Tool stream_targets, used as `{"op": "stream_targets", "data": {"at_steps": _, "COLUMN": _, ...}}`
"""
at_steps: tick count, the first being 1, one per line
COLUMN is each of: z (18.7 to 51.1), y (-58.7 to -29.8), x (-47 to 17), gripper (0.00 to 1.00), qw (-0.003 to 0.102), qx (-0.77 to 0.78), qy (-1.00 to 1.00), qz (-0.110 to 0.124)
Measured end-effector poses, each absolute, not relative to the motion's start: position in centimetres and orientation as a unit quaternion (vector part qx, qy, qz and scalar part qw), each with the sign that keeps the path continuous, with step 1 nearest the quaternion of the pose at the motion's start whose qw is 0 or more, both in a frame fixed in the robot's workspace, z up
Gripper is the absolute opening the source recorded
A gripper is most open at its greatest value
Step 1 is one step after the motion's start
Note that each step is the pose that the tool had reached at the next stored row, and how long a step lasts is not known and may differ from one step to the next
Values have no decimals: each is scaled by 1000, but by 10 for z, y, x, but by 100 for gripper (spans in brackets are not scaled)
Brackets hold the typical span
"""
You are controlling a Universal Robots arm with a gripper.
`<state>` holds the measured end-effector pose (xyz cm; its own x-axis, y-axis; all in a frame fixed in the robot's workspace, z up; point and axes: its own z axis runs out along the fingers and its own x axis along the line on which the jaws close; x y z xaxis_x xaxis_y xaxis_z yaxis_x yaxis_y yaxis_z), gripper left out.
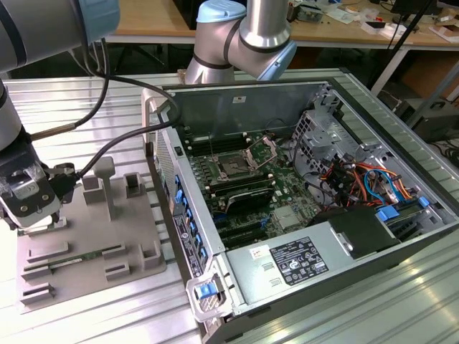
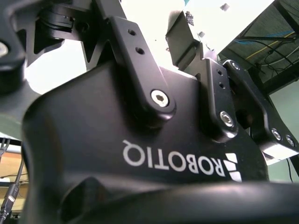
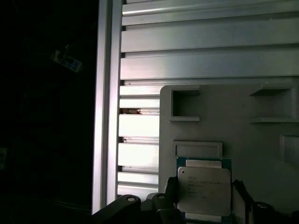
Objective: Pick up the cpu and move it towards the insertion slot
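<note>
The cpu (image 3: 204, 190), a small square chip with a pale metal top and a green rim, lies on the grey fixture plate (image 3: 266, 154) in the first wrist view. My gripper (image 3: 204, 196) is down over it, and a dark finger (image 3: 169, 190) rests against each of two opposite sides, so it is shut on the cpu. In the exterior view the gripper (image 1: 36, 218) sits low at the left end of the fixture plate (image 1: 86, 251). The insertion slot (image 1: 233, 166) is near the exterior view's middle, inside the open computer case, with its metal frame (image 1: 262, 152) hinged up.
Raised grey blocks and rails (image 1: 100, 183) stand on the fixture plate. The case's side wall (image 1: 183, 215) rises between the plate and the motherboard. Cables (image 1: 358, 179) and a power supply (image 1: 301, 261) fill the case's right part. Black cables (image 1: 107, 136) hang from the arm.
</note>
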<state>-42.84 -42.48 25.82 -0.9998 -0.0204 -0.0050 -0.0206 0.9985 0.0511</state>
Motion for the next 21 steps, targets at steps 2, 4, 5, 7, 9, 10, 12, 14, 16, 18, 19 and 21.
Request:
{"op": "stream_targets", "data": {"at_steps": 2, "z": 259, "y": -425, "x": -428, "gripper": 54, "qw": 2, "qx": -10, "qy": 1000, "qz": 26}}
{"op": "stream_targets", "data": {"at_steps": 4, "z": 259, "y": -425, "x": -428, "gripper": 54, "qw": 2, "qx": -10, "qy": 1000, "qz": 26}}
{"op": "stream_targets", "data": {"at_steps": 5, "z": 260, "y": -425, "x": -428, "gripper": 54, "qw": 2, "qx": -10, "qy": 1000, "qz": 26}}
{"op": "stream_targets", "data": {"at_steps": 7, "z": 260, "y": -425, "x": -428, "gripper": 54, "qw": 2, "qx": -10, "qy": 1000, "qz": 26}}
{"op": "stream_targets", "data": {"at_steps": 9, "z": 261, "y": -425, "x": -428, "gripper": 54, "qw": 2, "qx": -10, "qy": 1000, "qz": 26}}
{"op": "stream_targets", "data": {"at_steps": 10, "z": 262, "y": -425, "x": -428, "gripper": 54, "qw": 2, "qx": -10, "qy": 1000, "qz": 26}}
{"op": "stream_targets", "data": {"at_steps": 12, "z": 262, "y": -425, "x": -428, "gripper": 54, "qw": 2, "qx": -10, "qy": 1000, "qz": 26}}
{"op": "stream_targets", "data": {"at_steps": 14, "z": 263, "y": -425, "x": -428, "gripper": 54, "qw": 2, "qx": -10, "qy": 1000, "qz": 26}}
{"op": "stream_targets", "data": {"at_steps": 16, "z": 264, "y": -425, "x": -428, "gripper": 54, "qw": 2, "qx": -10, "qy": 1000, "qz": 26}}
{"op": "stream_targets", "data": {"at_steps": 18, "z": 264, "y": -425, "x": -428, "gripper": 54, "qw": 2, "qx": -10, "qy": 1000, "qz": 26}}
{"op": "stream_targets", "data": {"at_steps": 19, "z": 265, "y": -425, "x": -428, "gripper": 54, "qw": 2, "qx": -10, "qy": 1000, "qz": 26}}
{"op": "stream_targets", "data": {"at_steps": 21, "z": 265, "y": -425, "x": -428, "gripper": 54, "qw": 2, "qx": -10, "qy": 1000, "qz": 26}}
